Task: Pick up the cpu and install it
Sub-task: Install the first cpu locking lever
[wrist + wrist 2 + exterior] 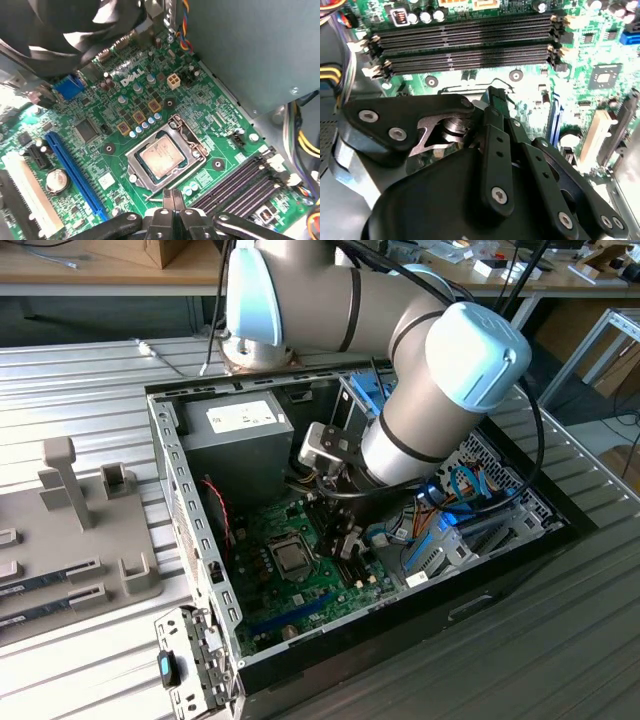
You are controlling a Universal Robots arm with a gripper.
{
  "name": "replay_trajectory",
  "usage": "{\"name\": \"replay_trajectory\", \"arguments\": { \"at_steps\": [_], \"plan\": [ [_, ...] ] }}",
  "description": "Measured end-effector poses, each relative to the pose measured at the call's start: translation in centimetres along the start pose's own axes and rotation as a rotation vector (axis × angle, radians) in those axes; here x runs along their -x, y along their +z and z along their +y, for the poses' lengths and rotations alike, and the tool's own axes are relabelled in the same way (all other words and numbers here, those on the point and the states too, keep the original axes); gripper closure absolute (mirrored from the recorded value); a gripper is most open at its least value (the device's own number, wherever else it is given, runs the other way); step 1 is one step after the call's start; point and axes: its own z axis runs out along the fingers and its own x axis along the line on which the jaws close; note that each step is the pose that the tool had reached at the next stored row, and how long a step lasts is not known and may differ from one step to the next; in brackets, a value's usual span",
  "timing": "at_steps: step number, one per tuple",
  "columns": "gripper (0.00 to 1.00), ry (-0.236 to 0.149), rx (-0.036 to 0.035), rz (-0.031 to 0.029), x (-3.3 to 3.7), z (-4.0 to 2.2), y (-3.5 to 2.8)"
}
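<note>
The cpu (pixel 163 158), a small square chip with a dull silver top, lies flat inside the silver socket frame (pixel 194 136) on the green motherboard (pixel 210 100). In the exterior view the cpu (pixel 291 558) sits in the middle of the board inside the open computer case. My gripper (pixel 173 194) hangs just beside the socket, on the side toward the memory slots, its two black fingers pressed together with nothing between them. The second wrist view shows my gripper (pixel 496 97) from behind, with the fingertips meeting over the board. In the exterior view my gripper (pixel 342 535) is low in the case, to the right of the cpu.
A grey power supply (pixel 236 440) fills the case's back corner. Black memory slots (pixel 240 182) run beside the socket, and a blue expansion slot (pixel 75 170) lies on its other side. A fan (pixel 75 30) and bundled cables (pixel 460 490) crowd the case. A grey fixture (pixel 80 510) stands outside at the exterior view's left.
</note>
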Motion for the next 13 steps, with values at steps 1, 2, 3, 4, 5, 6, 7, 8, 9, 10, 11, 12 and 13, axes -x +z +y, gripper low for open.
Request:
{"name": "replay_trajectory", "arguments": {
  "at_steps": [1, 2, 3, 4, 5, 6, 7, 8, 9, 10, 11, 12, 13],
  "plan": [
    [0.89, 0.000, 0.0006, -0.0006, 0.00, 0.06, -0.60],
    [0.89, 0.000, 0.0007, -0.0004, -0.01, 0.08, -0.70],
    [0.89, 0.000, 0.0008, -0.0007, 0.00, 0.07, -0.69],
    [0.89, 0.000, 0.0008, -0.0007, 0.00, 0.07, -0.69],
    [0.89, 0.000, 0.0008, -0.0007, 0.00, 0.07, -0.70],
    [0.89, 0.000, 0.0008, -0.0006, -0.01, 0.07, -0.70],
    [0.89, 0.000, 0.0008, -0.0006, -0.01, 0.07, -0.70],
    [0.89, 0.000, 0.0008, -0.0006, -0.01, 0.07, -0.70],
    [0.89, 0.000, 0.0008, -0.0006, -0.01, 0.07, -0.70],
    [0.89, 0.000, 0.0008, -0.0006, -0.01, 0.07, -0.70],
    [0.89, 0.000, 0.0008, -0.0005, -0.01, 0.07, -0.70],
    [0.89, 0.000, 0.0007, -0.0005, -0.01, 0.07, -0.70],
    [0.89, 0.000, 0.0008, -0.0005, -0.01, 0.07, -0.70]
  ]
}}
